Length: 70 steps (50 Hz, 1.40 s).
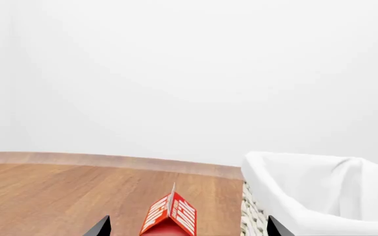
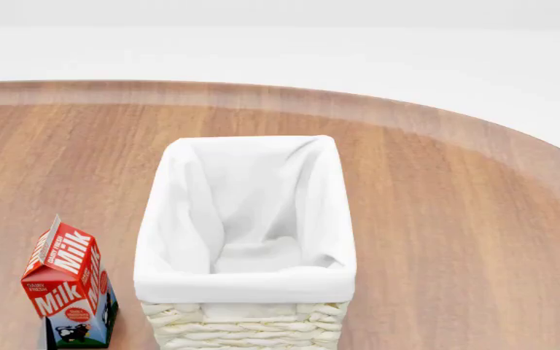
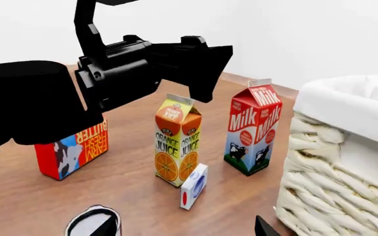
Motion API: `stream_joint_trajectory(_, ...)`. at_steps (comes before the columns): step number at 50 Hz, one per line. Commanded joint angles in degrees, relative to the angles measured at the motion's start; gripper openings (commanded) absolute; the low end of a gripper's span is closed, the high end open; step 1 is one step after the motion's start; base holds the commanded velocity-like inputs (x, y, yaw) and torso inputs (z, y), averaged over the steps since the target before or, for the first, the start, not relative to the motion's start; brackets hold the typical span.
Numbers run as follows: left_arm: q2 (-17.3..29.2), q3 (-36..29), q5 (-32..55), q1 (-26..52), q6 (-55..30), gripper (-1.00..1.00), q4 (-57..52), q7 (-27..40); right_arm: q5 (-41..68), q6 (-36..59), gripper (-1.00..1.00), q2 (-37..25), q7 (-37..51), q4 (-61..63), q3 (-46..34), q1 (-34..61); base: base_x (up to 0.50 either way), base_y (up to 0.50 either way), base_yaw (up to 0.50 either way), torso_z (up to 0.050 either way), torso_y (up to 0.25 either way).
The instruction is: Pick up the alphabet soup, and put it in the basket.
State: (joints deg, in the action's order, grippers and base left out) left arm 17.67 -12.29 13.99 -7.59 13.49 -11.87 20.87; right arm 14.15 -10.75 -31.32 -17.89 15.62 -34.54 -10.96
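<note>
The basket [image 2: 246, 281], cream wicker with a white cloth lining, stands mid-table and holds nothing; it also shows in the wrist views [image 1: 307, 196] [image 3: 346, 103]. No blue and yellow label of the alphabet soup shows in any view. A round pale top with a dark rim [image 3: 87, 221] lies by one fingertip of my right gripper [image 3: 185, 228]; I cannot tell which can it is. My right gripper is open and empty, low over the table. My left gripper [image 1: 189, 228] is open in front of the red milk carton, beside the basket. Only a fingertip of my left gripper shows in the head view.
The milk carton [image 2: 66, 281] stands left of the basket. The right wrist view shows the milk [image 3: 253, 129], an orange juice carton [image 3: 177, 140], a butter box [image 3: 71, 150], a small white box [image 3: 194, 186], and my black left arm [image 3: 130, 69] near them.
</note>
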Motion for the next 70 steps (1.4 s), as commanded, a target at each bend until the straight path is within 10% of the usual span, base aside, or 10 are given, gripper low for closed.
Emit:
stream_joint_trajectory(1,0.15,-0.26,-0.02,0.08,-0.06,1.0,0.04,0.17,-2.67,2.9,1.0,-0.01,0.82,-0.43,-1.33,0.5,0.0,0.0,0.0,0.0,0.0)
stream_joint_trajectory(70,1.01,-1.57,0.07,0.51,-0.15,1.0,0.16,1.13,-12.64,2.56,1.0,-1.78,-1.02,-1.93,-8.7,-0.02,0.0,0.0,0.0,0.0,0.0)
